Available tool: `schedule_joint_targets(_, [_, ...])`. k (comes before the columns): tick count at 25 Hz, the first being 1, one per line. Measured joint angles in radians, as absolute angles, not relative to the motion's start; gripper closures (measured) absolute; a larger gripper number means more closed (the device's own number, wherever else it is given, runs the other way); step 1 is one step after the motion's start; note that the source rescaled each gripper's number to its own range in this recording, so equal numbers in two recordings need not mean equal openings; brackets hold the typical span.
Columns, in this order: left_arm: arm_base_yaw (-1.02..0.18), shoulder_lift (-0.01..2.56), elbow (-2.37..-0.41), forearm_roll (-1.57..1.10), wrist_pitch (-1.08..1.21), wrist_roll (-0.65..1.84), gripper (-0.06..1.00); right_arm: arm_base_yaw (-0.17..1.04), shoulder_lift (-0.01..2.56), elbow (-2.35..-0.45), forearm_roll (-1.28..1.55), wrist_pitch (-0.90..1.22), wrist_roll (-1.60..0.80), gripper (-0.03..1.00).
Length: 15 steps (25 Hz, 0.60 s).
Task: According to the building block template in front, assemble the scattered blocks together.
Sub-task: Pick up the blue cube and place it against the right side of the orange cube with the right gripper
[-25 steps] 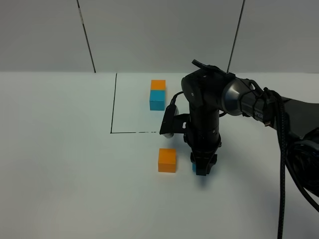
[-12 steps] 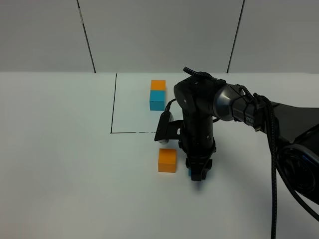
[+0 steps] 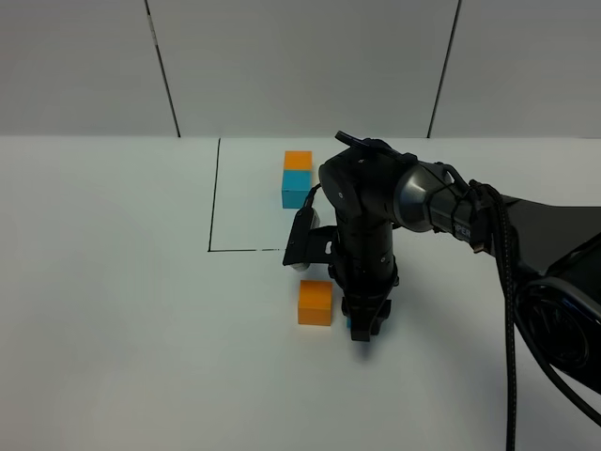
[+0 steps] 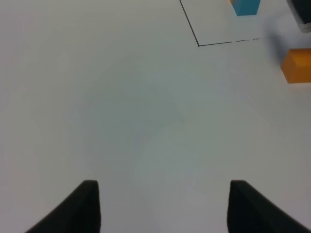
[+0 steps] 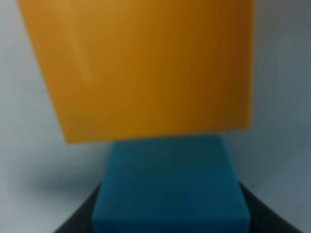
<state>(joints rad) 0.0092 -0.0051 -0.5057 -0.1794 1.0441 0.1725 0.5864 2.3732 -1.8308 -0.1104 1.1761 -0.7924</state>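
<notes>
While cyan block [image 5: 170, 187] sits in right hand [image 3: 361, 330], orange block [image 3: 315, 303] just beside

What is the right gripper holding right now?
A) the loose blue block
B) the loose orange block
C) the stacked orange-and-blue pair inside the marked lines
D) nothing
A: the right wrist view shows the blue block wedged between the two dark fingers of the right gripper, while the orange block sits just ahead of it, outside the jaws.
</notes>
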Motion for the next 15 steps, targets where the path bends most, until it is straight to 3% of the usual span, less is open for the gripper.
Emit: schedule_joint_targets(15, [0.009, -0.005, -0.506, -0.179, 1.044, 0.173, 0.71, 0.607, 2.373, -1.832, -0.106, 1.14, -0.789, 0.97])
